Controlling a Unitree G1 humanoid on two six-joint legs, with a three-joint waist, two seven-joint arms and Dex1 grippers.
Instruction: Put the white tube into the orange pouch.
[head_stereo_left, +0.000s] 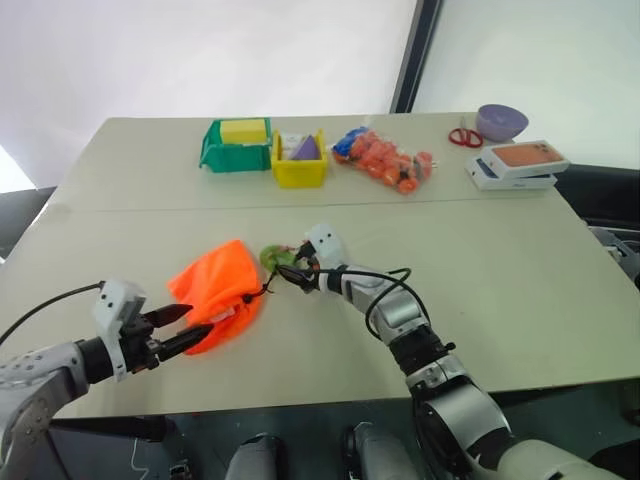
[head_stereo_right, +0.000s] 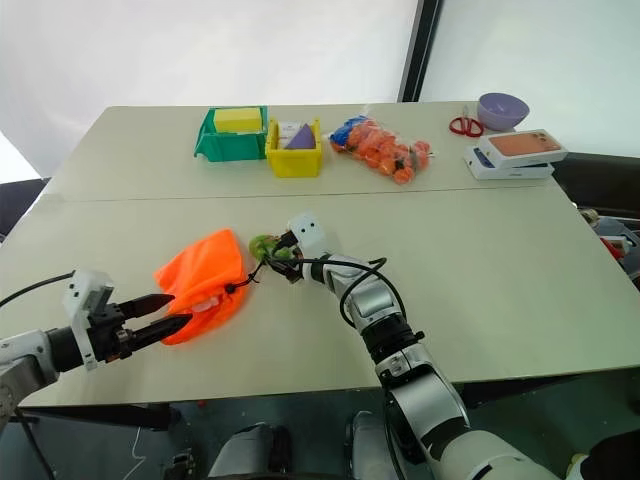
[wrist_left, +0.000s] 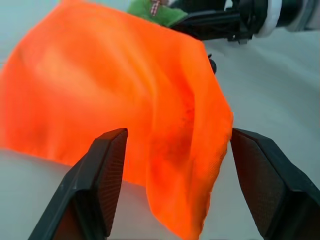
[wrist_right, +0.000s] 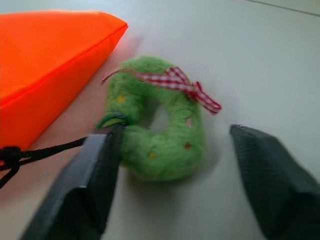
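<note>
Here's the orange pouch (head_stereo_left: 215, 290), soft neon fabric slumped in loose folds on the pale, smooth table (head_stereo_left: 520, 290), and a sliver of white shows within its orange cloth, which may be the white tube, though that is too small to tell. A thin black cord (wrist_right: 35, 151) runs from the pouch to one fuzzy green felt ring (wrist_right: 155, 132), doughnut-shaped, tied with a red-and-white checked ribbon bow. The left gripper (head_stereo_left: 180, 328) sits at the pouch's near corner, its two black ribbed fingers (wrist_left: 102, 185) spread wide on either side of the cloth, clamping nothing. The right gripper (wrist_right: 175, 175) straddles the felt ring, jaws apart, one finger touching the ring's side, the other standing clear, nothing pinched. Along the far edge: one green plastic bin (head_stereo_left: 235, 145) with a yellow block, one yellow bin (head_stereo_left: 299, 160) with a purple wedge, one clear bag of small orange balls (head_stereo_left: 385, 155), one pair of red scissors (head_stereo_left: 464, 136), one round purple bowl (head_stereo_left: 502, 121), and two flat white boxes (head_stereo_left: 515, 165) stacked, the top one orange-faced.
</note>
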